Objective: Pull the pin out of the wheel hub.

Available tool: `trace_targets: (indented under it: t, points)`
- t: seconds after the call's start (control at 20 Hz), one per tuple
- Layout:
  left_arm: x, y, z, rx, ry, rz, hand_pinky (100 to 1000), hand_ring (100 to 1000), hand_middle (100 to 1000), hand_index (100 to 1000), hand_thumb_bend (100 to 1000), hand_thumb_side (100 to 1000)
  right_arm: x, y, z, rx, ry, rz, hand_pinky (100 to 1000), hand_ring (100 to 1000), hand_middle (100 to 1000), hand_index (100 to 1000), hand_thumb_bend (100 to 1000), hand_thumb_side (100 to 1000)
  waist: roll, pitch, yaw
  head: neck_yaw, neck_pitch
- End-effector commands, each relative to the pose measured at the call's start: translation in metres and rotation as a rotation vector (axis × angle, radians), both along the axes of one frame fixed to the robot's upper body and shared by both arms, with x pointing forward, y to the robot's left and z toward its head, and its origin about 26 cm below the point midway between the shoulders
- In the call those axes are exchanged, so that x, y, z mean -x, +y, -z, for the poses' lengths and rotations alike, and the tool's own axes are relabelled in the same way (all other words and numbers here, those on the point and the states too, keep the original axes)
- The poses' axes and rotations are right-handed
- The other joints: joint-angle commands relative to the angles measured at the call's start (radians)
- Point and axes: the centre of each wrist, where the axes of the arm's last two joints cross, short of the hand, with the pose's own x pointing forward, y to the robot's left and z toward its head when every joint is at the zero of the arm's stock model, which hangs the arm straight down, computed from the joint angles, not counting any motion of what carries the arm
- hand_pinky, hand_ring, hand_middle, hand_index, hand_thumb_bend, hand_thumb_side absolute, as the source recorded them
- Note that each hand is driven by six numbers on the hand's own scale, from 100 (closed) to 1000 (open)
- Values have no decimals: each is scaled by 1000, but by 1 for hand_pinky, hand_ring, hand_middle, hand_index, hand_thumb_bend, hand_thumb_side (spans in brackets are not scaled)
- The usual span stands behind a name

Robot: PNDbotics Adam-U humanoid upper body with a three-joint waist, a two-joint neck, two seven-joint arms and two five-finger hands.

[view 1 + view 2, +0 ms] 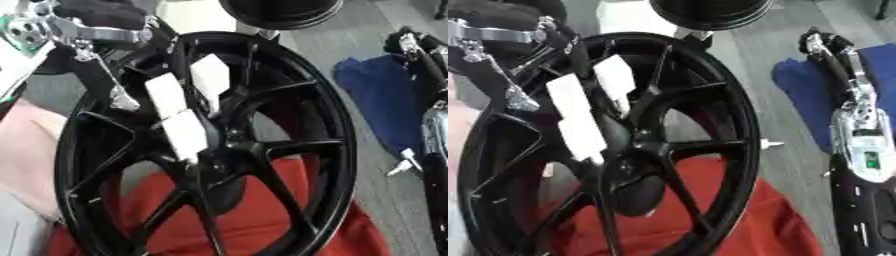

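A black wheel hub (262,150) lies flat on a red cloth (262,220). My left hand (185,131) comes in from the upper left. Its dark, silver-jointed fingers are over the wheel's upper left, with separate white blocks near the dark hub centre (627,162). I cannot make out the pin among the black spokes. A small white peg (772,144) shows just beside the rim's right edge. My right hand (826,42) is a dark lump at the upper right, over a blue cloth and well away from the wheel.
My right forearm (859,130) runs down the right edge. The blue cloth (376,95) lies on the grey floor to the right of the wheel. A round black object (280,12) sits beyond the rim's top. A pale pink surface (35,150) is at the left.
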Motion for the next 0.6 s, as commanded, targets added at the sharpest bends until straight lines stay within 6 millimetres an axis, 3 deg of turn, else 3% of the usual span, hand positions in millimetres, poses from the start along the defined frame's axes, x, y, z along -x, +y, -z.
trace_targets:
  t: [0.05, 0.3, 0.6]
  points:
    - [0, 2, -6, -193, -35, 95, 779, 737, 699, 733, 386, 100, 2, 1, -14, 12, -44, 2, 919, 794, 663, 655, 100, 550, 9, -5, -2, 9, -8]
    - [-1, 0, -1, -198, -14, 93, 769, 712, 646, 696, 343, 100, 2, 1, -14, 5, -46, 7, 918, 791, 660, 654, 100, 548, 11, -6, -5, 10, -2]
    - [2, 1, -6, -193, -13, 96, 777, 733, 700, 735, 408, 100, 2, 1, -13, 13, -39, 9, 918, 791, 658, 653, 100, 546, 15, -9, 0, 9, 6]
